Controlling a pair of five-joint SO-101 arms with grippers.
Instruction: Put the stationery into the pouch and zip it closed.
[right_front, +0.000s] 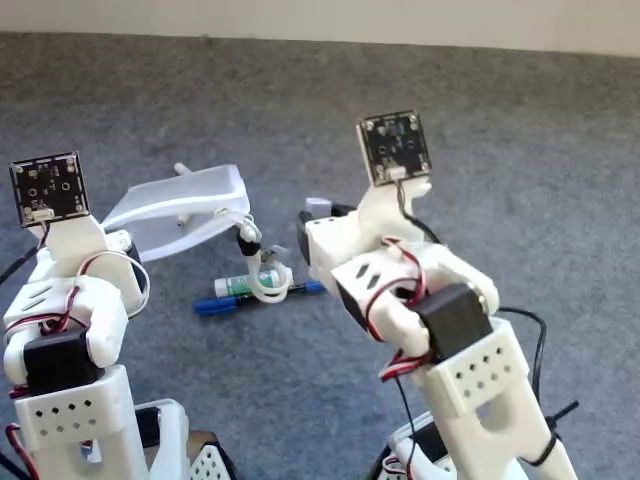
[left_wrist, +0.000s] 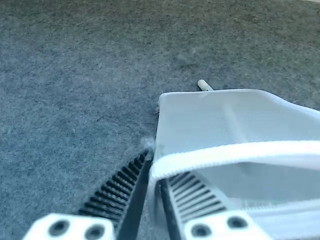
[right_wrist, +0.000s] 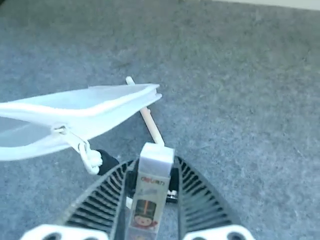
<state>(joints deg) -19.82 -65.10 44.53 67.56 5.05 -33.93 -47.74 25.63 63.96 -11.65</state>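
A translucent white pouch (right_front: 185, 205) hangs tilted above the grey carpet, its mouth gaping. My left gripper (left_wrist: 152, 167) is shut on the pouch's (left_wrist: 225, 125) zipper edge. My right gripper (right_wrist: 152, 172) is shut on a white eraser (right_wrist: 150, 192) in a printed sleeve, just beside the pouch (right_wrist: 75, 112) mouth; the eraser (right_front: 318, 207) sticks out of the gripper in the high view. The zipper pull cord (right_wrist: 90, 157) dangles from the pouch. A white pen (right_wrist: 150, 122) lies on the carpet under the pouch. A blue pen (right_front: 225, 303) and a green-and-white glue stick lie below it.
The pull cord's white loop hangs over the blue pen and the glue stick. Grey carpet (right_front: 500, 150) stretches open to the right and far side. Both arm bases stand at the near edge.
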